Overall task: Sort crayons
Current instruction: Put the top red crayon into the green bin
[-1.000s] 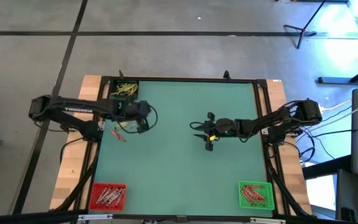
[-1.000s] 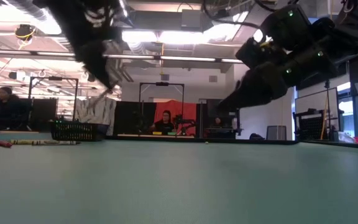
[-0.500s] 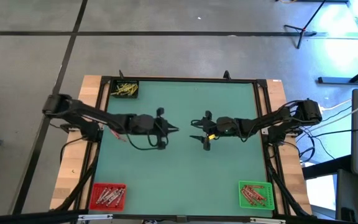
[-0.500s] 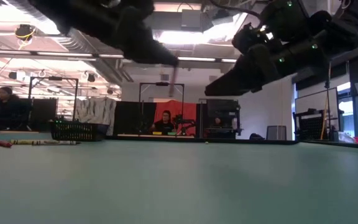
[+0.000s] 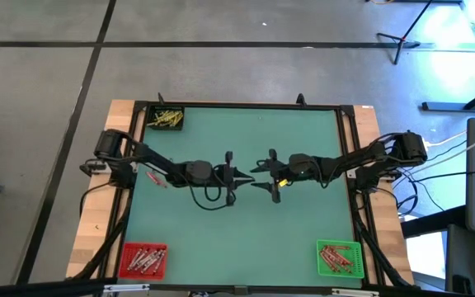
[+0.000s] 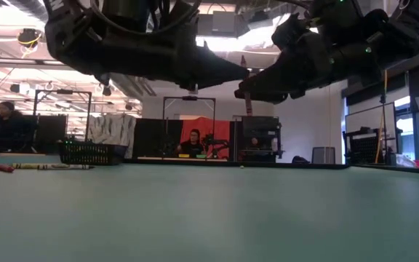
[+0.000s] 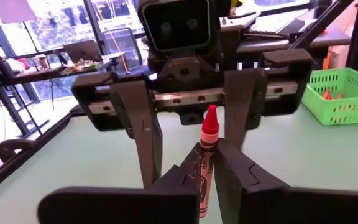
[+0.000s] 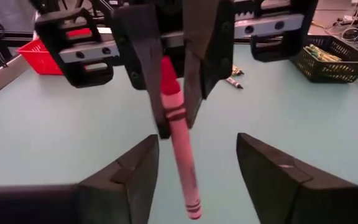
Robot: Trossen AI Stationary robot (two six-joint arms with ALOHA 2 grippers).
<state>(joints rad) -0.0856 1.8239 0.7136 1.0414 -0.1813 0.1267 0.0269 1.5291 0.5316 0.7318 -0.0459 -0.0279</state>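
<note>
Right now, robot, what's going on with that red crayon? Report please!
Left gripper shut on red crayon, mid-table, held above the surface. Right gripper facing it, jaws open around the crayon's blunt end, not closed. Crayon between them.

Both arms are dark, slim and jointed, each trailing black cables, and each end effector (left, right) carries two flat dark fingers on a grey rail with small screws.
</note>
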